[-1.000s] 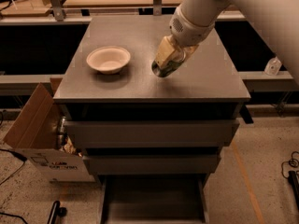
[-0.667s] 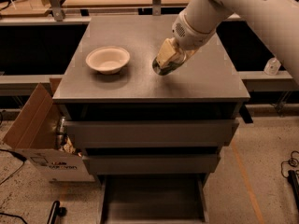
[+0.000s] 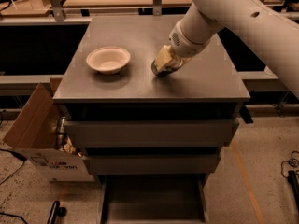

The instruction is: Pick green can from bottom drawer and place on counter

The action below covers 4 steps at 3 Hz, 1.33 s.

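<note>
The white arm reaches in from the upper right and slants down to the left over the worktop, the dark grey, slightly glossy top of the drawer cabinet. At its end the gripper, with pale yellowish fingers, hangs low over the middle of the worktop, a little right of centre, and is opening around the green can. The can is tilted rather than upright, with only its dark lower end showing below the fingers, right at the surface; whether it actually touches the worktop cannot be told. To the left of the can, well apart from it, a pale shallow bowl sits upright on the worktop. Below the near edge of the worktop, the top drawer and the middle drawer each stand slightly out from the cabinet front. The bottom drawer is pulled far out toward the near side, showing its flat grey floor. On the left of the cabinet, an open cardboard box stands on the speckled floor, just beside the drawers, with some unclear items inside.
</note>
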{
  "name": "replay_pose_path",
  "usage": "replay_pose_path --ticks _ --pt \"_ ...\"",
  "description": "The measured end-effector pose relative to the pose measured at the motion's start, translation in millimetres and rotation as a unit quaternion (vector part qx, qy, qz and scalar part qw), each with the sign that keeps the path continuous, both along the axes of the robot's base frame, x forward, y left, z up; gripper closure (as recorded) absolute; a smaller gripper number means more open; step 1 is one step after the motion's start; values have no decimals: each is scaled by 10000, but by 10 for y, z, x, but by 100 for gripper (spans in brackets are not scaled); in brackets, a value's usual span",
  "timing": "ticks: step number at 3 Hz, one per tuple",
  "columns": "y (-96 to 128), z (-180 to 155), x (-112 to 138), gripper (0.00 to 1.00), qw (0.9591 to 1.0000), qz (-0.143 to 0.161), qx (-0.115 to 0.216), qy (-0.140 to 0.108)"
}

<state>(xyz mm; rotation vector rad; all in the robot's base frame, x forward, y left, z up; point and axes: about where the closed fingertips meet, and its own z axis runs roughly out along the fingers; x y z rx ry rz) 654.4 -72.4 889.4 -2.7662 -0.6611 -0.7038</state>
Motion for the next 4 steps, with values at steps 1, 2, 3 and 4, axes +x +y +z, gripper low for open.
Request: replay_pose_path --ticks 1,2,3,4 --pt "8 -107 94 35 10000 -43 8 6" --pt "64 -240 217 12 10000 -20 27 68" --pt "109 -324 328 0 9999 0 66 137" --pt "86 -298 379 0 9998 -12 127 157"
